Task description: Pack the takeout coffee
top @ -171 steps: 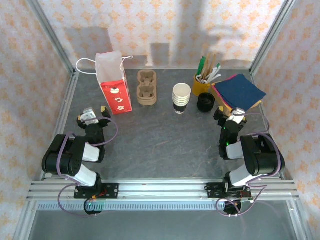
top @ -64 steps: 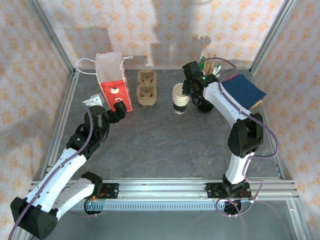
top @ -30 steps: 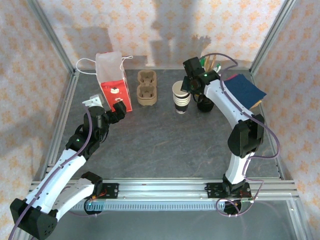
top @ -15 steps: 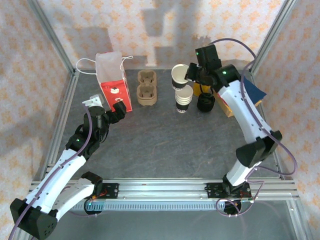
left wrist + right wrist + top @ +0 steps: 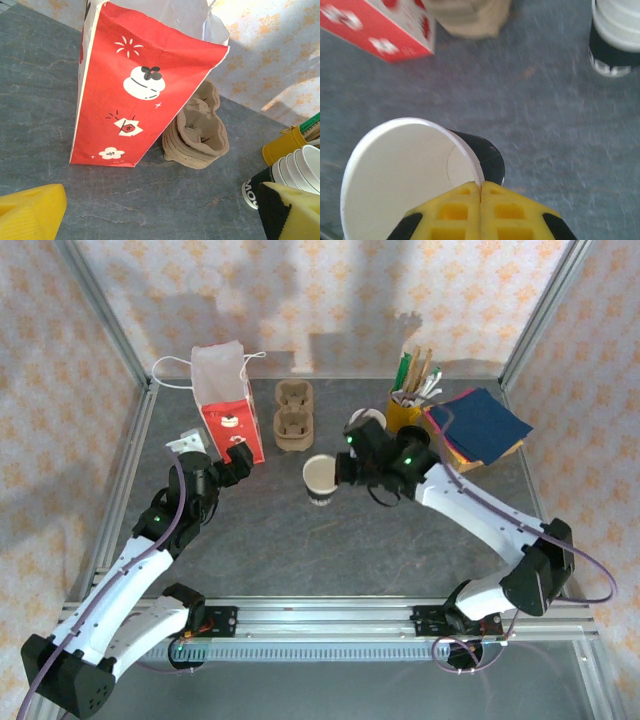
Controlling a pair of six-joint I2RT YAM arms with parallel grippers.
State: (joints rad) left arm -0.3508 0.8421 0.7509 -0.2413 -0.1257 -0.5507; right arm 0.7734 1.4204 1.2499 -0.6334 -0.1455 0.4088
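As the right gripper (image 5: 481, 187), fully closed, pinches only the rim of the small white dark-banded paper cup (image 5: 405, 175), the cup may slip out; the left gripper (image 5: 228, 458) stands wide open.

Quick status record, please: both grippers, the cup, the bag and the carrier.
left gripper: open, empty, beside the red bag
right gripper: shut on the rim of the coffee cup
coffee cup: upright, no lid, nearer the arms than the carrier; cannot tell whether it touches the table
red bag: standing upright, top open
carrier: on the table right of the bag, wells empty
cup stack: standing apart from the held cup
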